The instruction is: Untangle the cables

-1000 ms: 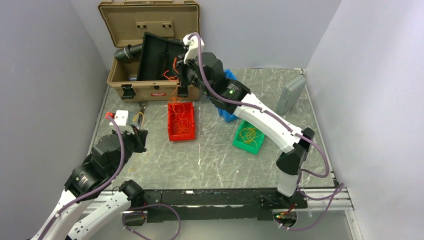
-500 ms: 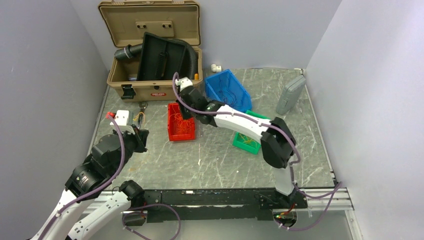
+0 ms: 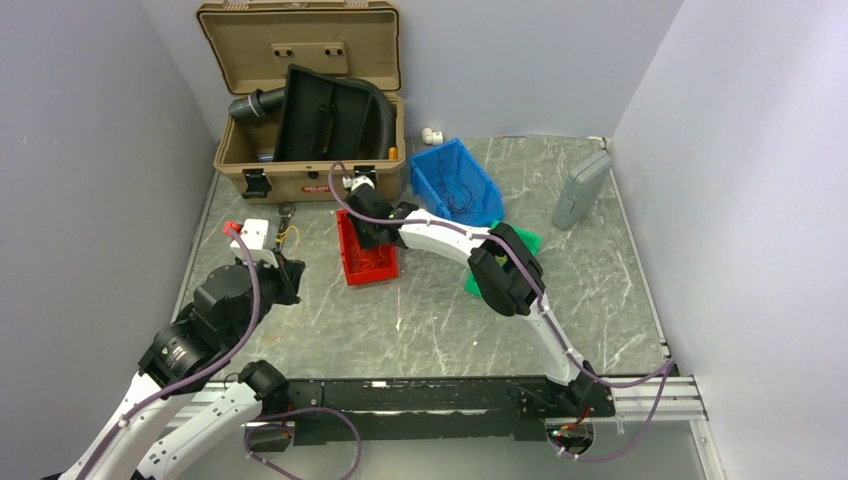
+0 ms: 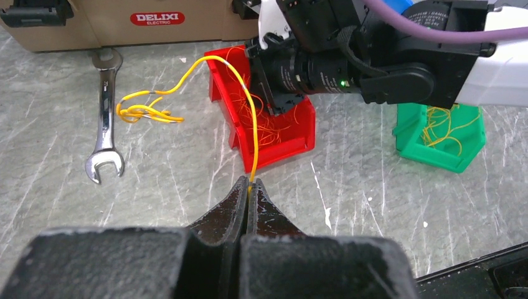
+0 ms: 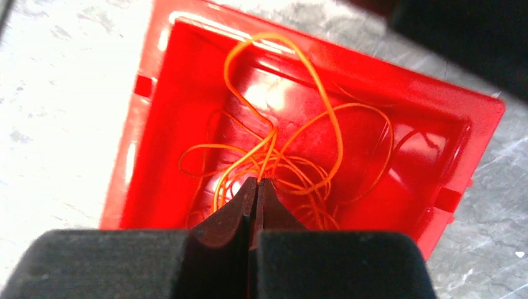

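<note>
My left gripper [image 4: 251, 185] is shut on the end of a thin yellow wire [image 4: 248, 99]. The wire arcs up and back down to a small yellow tangle [image 4: 144, 112] hanging above the table near a wrench [image 4: 104, 118]. In the top view the left gripper [image 3: 287, 268] sits left of the red bin [image 3: 352, 268]. My right gripper [image 5: 257, 181] is shut on an orange strand of the orange wire tangle [image 5: 292, 163] inside the red bin [image 5: 162, 106]. In the top view the right gripper [image 3: 368, 234] is down in that bin.
A green bin [image 4: 442, 156] holds yellow wires. A blue bin [image 3: 455, 180] stands behind it. An open tan case [image 3: 300, 150] with a black hose and tray is at the back left. A grey box [image 3: 580, 188] lies at the back right.
My right arm came down from in front of the tan case with orange wire and now sits in the red bin, which has turned slightly. My left arm shifted a little.
</note>
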